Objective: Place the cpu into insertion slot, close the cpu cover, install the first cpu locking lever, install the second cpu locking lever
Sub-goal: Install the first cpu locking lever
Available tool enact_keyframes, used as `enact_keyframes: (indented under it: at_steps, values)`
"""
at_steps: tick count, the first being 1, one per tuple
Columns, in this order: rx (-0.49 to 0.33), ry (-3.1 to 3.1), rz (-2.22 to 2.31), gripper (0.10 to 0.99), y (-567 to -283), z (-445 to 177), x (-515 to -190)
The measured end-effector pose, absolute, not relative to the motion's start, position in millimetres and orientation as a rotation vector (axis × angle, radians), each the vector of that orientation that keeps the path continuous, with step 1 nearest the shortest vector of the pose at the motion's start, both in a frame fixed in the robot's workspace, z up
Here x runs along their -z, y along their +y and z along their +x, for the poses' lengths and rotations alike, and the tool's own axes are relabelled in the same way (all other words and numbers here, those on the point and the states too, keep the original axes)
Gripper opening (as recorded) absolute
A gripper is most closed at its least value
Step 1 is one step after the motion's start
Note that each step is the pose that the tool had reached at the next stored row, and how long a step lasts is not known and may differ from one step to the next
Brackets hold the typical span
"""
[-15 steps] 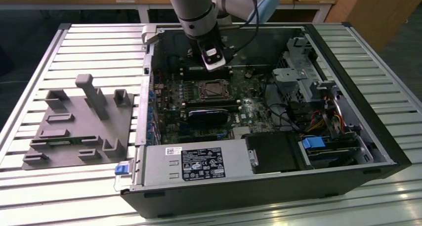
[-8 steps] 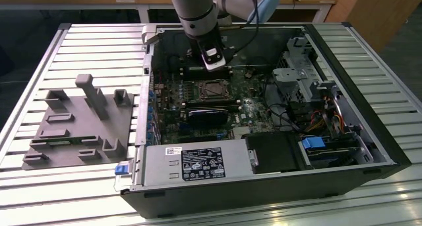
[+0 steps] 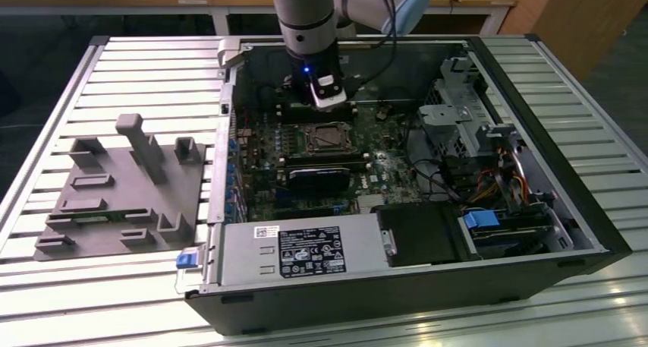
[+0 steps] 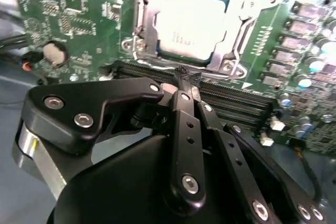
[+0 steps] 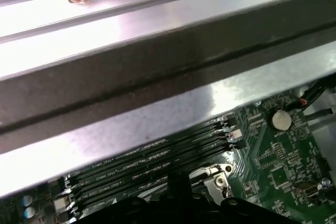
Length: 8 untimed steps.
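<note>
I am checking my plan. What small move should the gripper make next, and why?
Probably ease the shut gripper slightly lower, toward a locking lever by the socket's near edge. The cpu sits in the insertion slot, the cpu cover lies flat on it, and the gripper hovers just off that edge. Whether any lever is latched I cannot tell.

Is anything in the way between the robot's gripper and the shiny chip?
Nothing visible stands between them. In the second wrist view the gripper hangs beside the insertion slot, over the memory slots, with open space to the cpu. The cpu cover frames the chip's edges.
</note>
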<state>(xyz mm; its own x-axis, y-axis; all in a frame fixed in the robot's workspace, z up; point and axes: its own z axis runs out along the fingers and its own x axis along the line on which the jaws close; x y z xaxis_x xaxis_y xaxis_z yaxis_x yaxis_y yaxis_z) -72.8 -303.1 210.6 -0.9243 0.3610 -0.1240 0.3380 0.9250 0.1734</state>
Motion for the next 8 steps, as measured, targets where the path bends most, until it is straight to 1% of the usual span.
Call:
enact_keyframes:
  at_steps: [4,8]
  values:
    - [-0.185,2.952,0.538,0.102,-303.2,-70.9,-210.2]
    - [-0.165,2.959,0.540,0.102,-305.9,-70.2,-210.1]
